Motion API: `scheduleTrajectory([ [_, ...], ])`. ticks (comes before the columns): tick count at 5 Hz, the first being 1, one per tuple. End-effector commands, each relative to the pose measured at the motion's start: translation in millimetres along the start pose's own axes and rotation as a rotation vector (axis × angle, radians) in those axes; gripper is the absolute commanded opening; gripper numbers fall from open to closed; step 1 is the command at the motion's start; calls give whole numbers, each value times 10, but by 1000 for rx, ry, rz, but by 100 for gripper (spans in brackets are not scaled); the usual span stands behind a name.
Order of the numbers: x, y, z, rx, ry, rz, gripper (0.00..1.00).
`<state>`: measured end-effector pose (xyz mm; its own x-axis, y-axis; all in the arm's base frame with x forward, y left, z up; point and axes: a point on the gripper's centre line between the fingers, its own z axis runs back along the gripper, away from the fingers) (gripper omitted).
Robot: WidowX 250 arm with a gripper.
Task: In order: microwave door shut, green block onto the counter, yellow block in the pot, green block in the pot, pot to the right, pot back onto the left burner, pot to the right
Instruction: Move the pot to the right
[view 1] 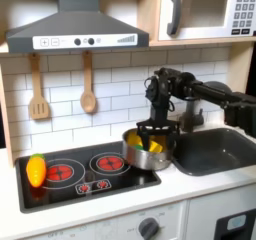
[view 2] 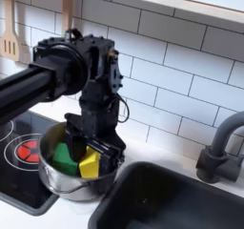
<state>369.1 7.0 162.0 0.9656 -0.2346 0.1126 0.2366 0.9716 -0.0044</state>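
**Soft, even light; low-resolution frames**

Both exterior views are evenly and brightly lit, seemingly from above and in front. Faint shadows are cast on the tiled wall. Mild glare is seen on the pot. Fine detail is softened throughout; edges are slightly blurred.

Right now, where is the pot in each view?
First exterior view: the pot sits just right of centre, on the cooktop's right edge, under the gripper.
Second exterior view: the pot is at lower left, holding the green block and yellow block, with the gripper reaching into it.
Shared landmark: the sink, directly to the pot's right in both exterior views.
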Motion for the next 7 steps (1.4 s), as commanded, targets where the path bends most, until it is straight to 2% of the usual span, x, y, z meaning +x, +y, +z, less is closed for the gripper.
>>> scheduleTrajectory([
  [1,-46,-23,8,0,2,14,100],
  [4,-89,29,94,6,-1,34,100],
  [6,-127,46,337,16,-15,37,100],
  [7,-126,69,381,26,-24,52,100],
])
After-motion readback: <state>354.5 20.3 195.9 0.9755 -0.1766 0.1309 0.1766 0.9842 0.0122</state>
